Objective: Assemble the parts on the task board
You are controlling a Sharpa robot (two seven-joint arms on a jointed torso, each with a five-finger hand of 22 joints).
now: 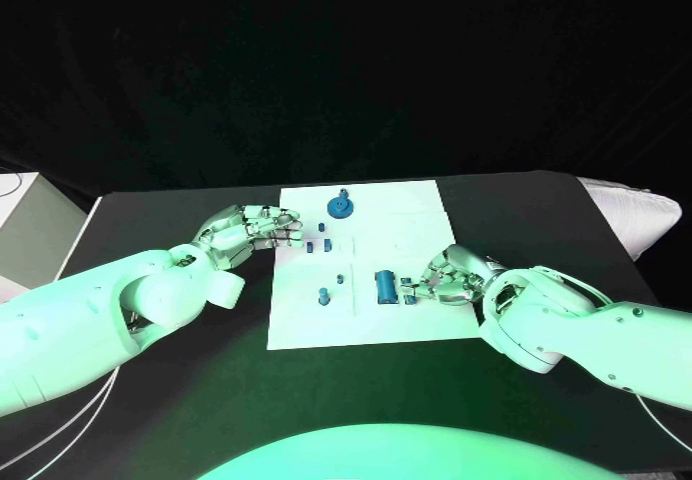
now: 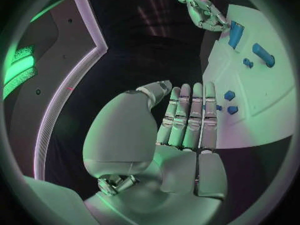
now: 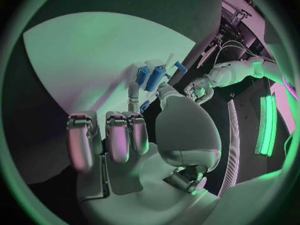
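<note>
The white task board (image 1: 418, 215) lies in the middle of the black table. On it are a round blue gear (image 1: 340, 207), three small blue parts (image 1: 320, 240), two more small ones (image 1: 323, 295) and a large blue cylinder (image 1: 385, 286). My left hand (image 1: 257, 228) hovers at the board's left edge, fingers straight and side by side (image 2: 187, 115), holding nothing, with the small blue parts (image 2: 229, 95) just past its fingertips. My right hand (image 1: 444, 276) hovers over the board right of the cylinder (image 3: 156, 77) and pinches a small blue part (image 3: 145, 106) between thumb and finger, the other fingers curled.
Bare black table (image 1: 173, 400) surrounds the board on all sides. A pale cloth-like object (image 1: 635, 215) lies at the table's right edge and a white box (image 1: 22, 205) stands beyond the left edge. The board's near half (image 1: 375, 330) holds the blue cylinder and small blue parts.
</note>
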